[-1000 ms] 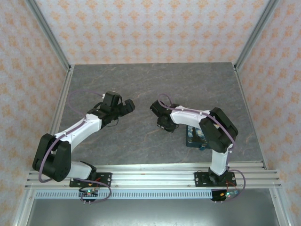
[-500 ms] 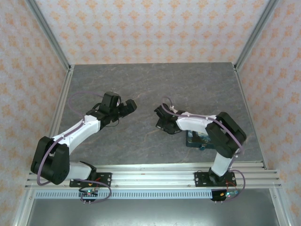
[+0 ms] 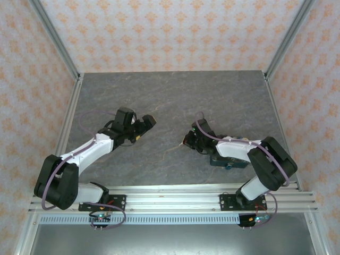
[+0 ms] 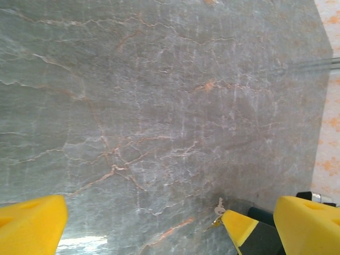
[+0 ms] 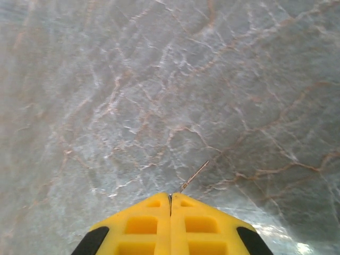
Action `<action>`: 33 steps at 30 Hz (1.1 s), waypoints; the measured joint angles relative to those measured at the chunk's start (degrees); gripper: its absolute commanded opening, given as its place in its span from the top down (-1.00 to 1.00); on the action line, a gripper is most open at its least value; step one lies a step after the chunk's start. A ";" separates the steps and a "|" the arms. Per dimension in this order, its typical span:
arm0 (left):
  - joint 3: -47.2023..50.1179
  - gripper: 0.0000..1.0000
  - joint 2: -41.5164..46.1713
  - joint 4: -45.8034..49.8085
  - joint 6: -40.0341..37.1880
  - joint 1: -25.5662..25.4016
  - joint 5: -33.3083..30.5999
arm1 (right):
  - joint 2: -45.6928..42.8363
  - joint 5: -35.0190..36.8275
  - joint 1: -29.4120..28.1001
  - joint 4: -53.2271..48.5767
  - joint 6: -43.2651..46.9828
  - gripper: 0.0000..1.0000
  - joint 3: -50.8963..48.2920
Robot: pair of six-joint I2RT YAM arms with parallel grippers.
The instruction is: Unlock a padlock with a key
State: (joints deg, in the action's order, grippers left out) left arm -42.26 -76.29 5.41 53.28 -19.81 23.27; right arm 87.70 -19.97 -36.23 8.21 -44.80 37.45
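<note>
Right arm has folded lower and rightward since half a second ago; right gripper (image 3: 190, 140) clenched on the key (image 5: 194, 175), pale tip protruding; left gripper (image 3: 144, 124) spread wide; teal box half hidden under right forearm.

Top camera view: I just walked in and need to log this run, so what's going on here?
Two robot arms are working on unlocking a padlock with a key. The right gripper is shut low over the table, with a thin pale metal sliver, apparently the key, poking out past its fingertips. A teal box lies to that gripper's right, partly hidden under the right arm, with nothing gripping it. The left gripper is open and empty, well apart. The key is not yet at the lock.
</note>
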 measured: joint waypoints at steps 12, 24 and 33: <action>-0.85 -0.87 -6.43 -4.20 3.65 -6.12 1.64 | -0.44 -4.79 0.66 7.82 -1.81 1.00 -1.60; 2.67 -0.54 -13.29 -21.84 15.91 -11.78 -0.42 | 3.34 -0.81 0.72 16.94 -21.14 1.00 -5.22; 2.71 -0.52 -13.55 -25.03 19.41 -12.46 -3.06 | 3.32 0.09 0.74 19.10 -25.35 1.00 -5.22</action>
State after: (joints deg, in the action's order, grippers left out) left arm -39.55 -89.84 -19.62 72.69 -32.27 20.21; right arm 91.02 -19.88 -35.48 27.31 -70.15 32.23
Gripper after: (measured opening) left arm 0.757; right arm 0.043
